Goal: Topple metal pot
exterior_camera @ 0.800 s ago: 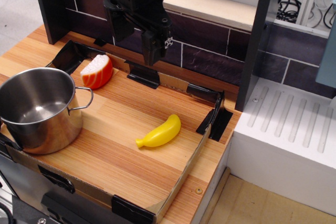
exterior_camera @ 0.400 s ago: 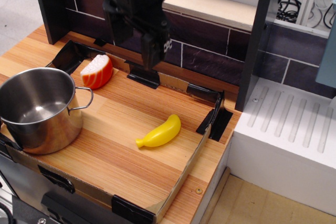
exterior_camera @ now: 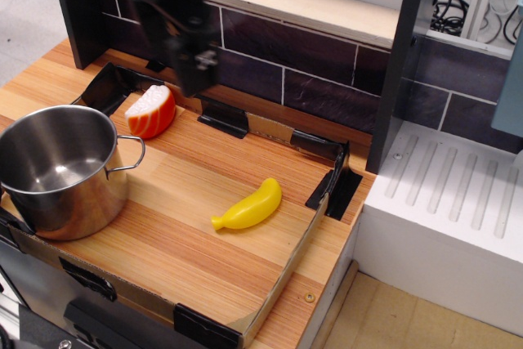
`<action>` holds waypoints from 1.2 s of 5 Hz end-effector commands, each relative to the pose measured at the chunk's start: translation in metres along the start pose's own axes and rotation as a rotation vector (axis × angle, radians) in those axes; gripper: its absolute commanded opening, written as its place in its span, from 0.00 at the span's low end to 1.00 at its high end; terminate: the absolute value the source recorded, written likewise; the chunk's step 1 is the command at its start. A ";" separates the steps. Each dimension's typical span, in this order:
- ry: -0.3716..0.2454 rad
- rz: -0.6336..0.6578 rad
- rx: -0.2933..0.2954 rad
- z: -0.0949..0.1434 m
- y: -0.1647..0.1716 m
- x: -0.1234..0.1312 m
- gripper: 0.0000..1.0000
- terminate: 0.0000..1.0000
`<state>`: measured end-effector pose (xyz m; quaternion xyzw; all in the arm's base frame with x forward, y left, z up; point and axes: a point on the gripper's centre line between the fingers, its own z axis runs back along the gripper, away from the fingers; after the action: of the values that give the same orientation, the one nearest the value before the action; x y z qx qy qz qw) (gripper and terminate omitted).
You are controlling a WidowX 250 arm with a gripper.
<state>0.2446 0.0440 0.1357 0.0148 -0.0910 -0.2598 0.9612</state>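
The metal pot (exterior_camera: pixel 59 171) stands upright at the left front of the wooden board, shiny steel with a wire loop handle facing right, and it looks empty inside. My gripper (exterior_camera: pixel 198 83) is black and motion-blurred. It hangs above the back of the board, just right of the orange-and-white toy slice, up and to the right of the pot and well apart from it. Its fingers are wide open with a gap between them, holding nothing.
An orange-and-white toy slice (exterior_camera: pixel 152 110) lies at the back left. A yellow toy banana (exterior_camera: pixel 248 205) lies mid-board. A low cardboard rim with black clips (exterior_camera: pixel 326 190) edges the board. A dark tiled wall (exterior_camera: pixel 327 71) stands behind, and a white ribbed rack (exterior_camera: pixel 458 202) stands right.
My gripper has moved left, from above the back centre clip to beside the toy slice, closer to the pot. The pot, slice and banana have not moved.
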 end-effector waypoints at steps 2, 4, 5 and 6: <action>0.040 -0.102 0.002 -0.011 0.003 -0.080 1.00 0.00; 0.102 -0.125 0.017 -0.045 -0.004 -0.093 1.00 0.00; 0.120 -0.119 0.048 -0.058 -0.005 -0.095 1.00 0.00; 0.139 -0.119 0.048 -0.066 -0.006 -0.096 1.00 0.00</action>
<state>0.1682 0.0827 0.0506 0.0549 -0.0246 -0.3102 0.9488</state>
